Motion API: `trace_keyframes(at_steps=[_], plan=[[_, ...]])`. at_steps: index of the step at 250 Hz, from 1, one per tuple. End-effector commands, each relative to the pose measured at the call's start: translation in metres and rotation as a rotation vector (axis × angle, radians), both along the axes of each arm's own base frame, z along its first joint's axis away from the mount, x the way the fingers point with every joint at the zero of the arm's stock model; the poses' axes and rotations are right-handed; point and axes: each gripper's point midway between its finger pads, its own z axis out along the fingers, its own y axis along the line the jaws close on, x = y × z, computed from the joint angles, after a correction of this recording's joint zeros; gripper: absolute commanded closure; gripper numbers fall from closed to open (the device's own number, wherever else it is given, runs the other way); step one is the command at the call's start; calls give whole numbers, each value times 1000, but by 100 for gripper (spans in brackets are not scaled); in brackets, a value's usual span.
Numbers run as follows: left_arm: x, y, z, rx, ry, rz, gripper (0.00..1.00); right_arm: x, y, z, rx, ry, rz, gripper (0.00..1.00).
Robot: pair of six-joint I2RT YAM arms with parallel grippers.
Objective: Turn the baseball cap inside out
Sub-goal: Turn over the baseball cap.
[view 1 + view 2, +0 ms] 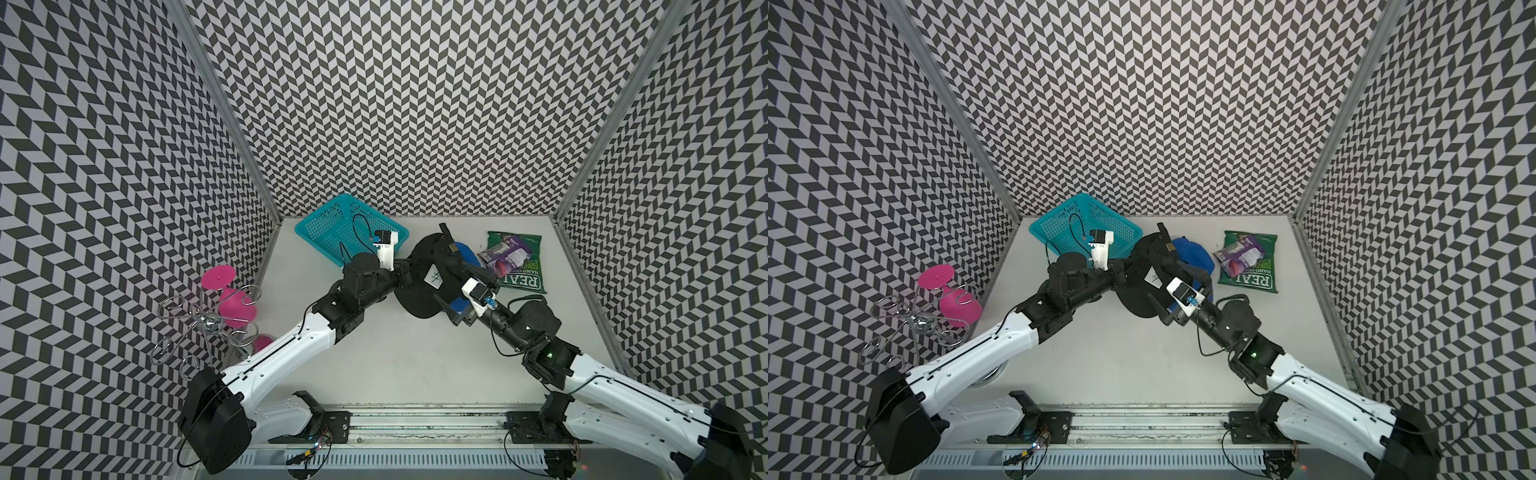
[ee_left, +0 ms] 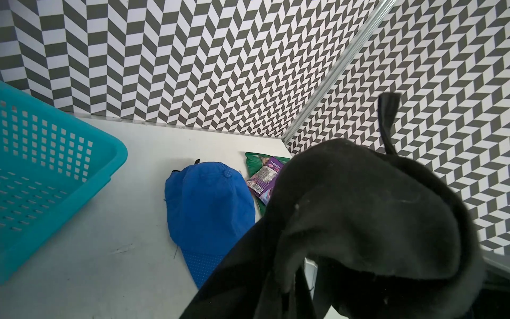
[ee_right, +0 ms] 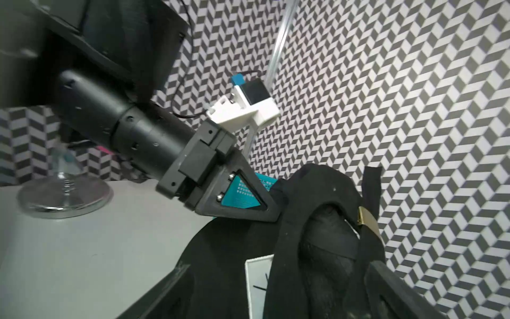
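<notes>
While my left pincer (image 3: 271, 214) is clamped together on the rim of the black cap (image 1: 428, 266), its tips are buried in cloth. In the left wrist view I cannot see them at all, only dark fabric filling much of the picture. My right pincer (image 1: 451, 280) stands wide apart, one finger on either side of the cap. In the right wrist view both fingers (image 3: 400, 288) are cut off by the picture's edge, and I cannot tell whether they touch the fabric.

The cap hangs between the two pincers over the back half of the worktop (image 1: 415, 365), its lining facing the right wrist camera, with the strap (image 3: 371, 187) and brass buckle (image 3: 367, 221) showing. A white label (image 1: 435, 277) on it carries a black scrawl I cannot read.

Just behind lies a blue cap (image 2: 209, 204), mostly hidden in both top views. Beyond it a green crisp bag (image 1: 521, 276) reads "REAL" and "HAND CO"; the rest is covered by a purple packet (image 1: 505, 253) whose print is too small to read. A teal basket (image 1: 328, 226) sits partly behind my left wrist.
</notes>
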Motion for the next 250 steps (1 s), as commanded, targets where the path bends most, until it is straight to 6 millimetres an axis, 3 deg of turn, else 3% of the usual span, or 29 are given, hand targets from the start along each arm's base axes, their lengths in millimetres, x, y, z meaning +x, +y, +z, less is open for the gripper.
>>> trace_keyframes(at_steps=[1,60,80,91,129,167,208,250], plan=[[2,1,32,-69,-47,12,100,27,-30,26,39,-85,-288,0],[-3,3,34,-72,-55,0,100,49,-26,22,-9,-57,-407,0],[-5,5,32,-59,-61,0,100,55,-25,20,-26,-48,-432,8],[-6,7,30,-47,-60,4,100,56,-23,21,-27,-45,-432,18],[-9,15,24,-15,-62,19,100,60,-15,17,-32,-10,-399,67],[-9,31,20,29,-91,39,100,61,-7,19,15,90,-227,99],[2,51,1,125,-74,29,100,43,1,35,73,220,108,100],[7,44,-25,169,-56,-192,100,-1,9,53,109,339,500,100]])
